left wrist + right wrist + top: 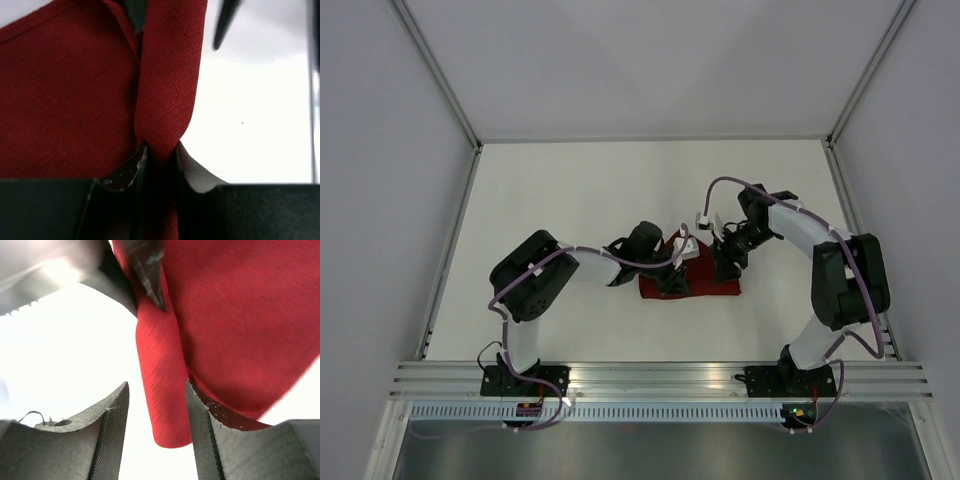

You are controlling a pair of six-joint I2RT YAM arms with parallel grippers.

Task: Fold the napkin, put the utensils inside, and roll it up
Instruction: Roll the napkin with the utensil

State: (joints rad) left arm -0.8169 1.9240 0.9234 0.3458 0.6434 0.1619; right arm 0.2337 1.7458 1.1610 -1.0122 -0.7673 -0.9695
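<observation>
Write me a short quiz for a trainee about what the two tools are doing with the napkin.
1. True or false: the left tool is shut on a rolled fold of the napkin.
2. The right tool is: A) shut, holding nothing; B) open, with the napkin's roll between its fingers; C) far away from the napkin.
3. Which task thing shows in every view?
Key: 1 true; 2 B; 3 the napkin.
</observation>
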